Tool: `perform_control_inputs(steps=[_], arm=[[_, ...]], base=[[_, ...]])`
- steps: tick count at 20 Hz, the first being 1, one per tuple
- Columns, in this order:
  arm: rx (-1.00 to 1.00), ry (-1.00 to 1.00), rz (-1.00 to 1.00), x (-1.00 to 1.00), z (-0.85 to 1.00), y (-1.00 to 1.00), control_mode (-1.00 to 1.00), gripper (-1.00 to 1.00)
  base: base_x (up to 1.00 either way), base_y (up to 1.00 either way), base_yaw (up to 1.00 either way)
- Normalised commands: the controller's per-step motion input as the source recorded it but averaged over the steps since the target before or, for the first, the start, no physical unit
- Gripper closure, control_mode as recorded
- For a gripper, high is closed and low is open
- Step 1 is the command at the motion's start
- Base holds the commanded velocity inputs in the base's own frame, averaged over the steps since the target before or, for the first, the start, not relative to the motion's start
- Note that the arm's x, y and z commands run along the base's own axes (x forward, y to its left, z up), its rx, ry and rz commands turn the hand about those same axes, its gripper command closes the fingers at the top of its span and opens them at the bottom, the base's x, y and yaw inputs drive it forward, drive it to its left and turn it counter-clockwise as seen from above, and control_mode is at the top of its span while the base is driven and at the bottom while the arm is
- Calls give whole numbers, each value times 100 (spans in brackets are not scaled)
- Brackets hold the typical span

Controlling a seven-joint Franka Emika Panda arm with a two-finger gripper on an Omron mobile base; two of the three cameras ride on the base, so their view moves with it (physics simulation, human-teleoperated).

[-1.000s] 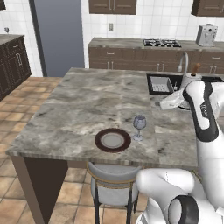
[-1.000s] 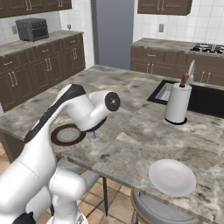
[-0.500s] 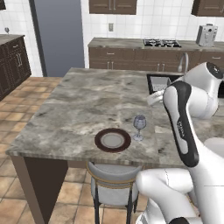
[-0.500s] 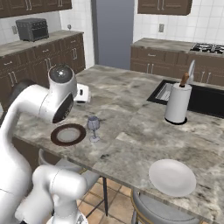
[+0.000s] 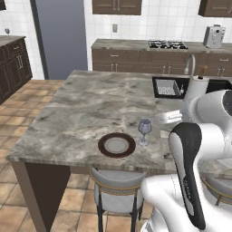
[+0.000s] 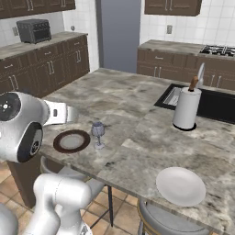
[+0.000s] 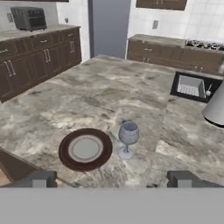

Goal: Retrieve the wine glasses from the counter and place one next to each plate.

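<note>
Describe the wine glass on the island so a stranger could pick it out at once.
Start at the marbled island with the sink. Near its front edge lies a dark-rimmed plate; the wine glass stands upright just beside it, on the sink side, not touching. It is the only clear, stemmed thing there, far smaller than the white paper-towel roll.

Island (image 6: 137, 114) bears 2 plates (image 6: 71, 141), glass (image 6: 97, 134), towel roll (image 6: 186, 109).

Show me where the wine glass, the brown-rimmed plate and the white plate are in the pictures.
wine glass (image 7: 128, 133): hand view, on its rounded bowl.
brown-rimmed plate (image 7: 85, 148): hand view, on its grey centre.
white plate (image 6: 180, 185): right base view, on the middle of its flat face.
</note>
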Motion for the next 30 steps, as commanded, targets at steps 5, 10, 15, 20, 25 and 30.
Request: perform_control_inputs(steps=[5, 10, 15, 20, 25, 30], arm=[[-3, -15, -9, -40, 0, 0, 100, -100], [0, 0, 0, 0, 0, 0, 100, -100], [0, 0, 0, 0, 0, 0, 100, -100], [0, 0, 0, 0, 0, 0, 100, -100], [0, 0, 0, 0, 0, 0, 100, -100], [0, 0, 0, 0, 0, 0, 100, -100]], base=[[-57, 9, -11], [-71, 67, -3], [-48, 100, 3], [1, 100, 6], [66, 100, 0], [98, 100, 0]])
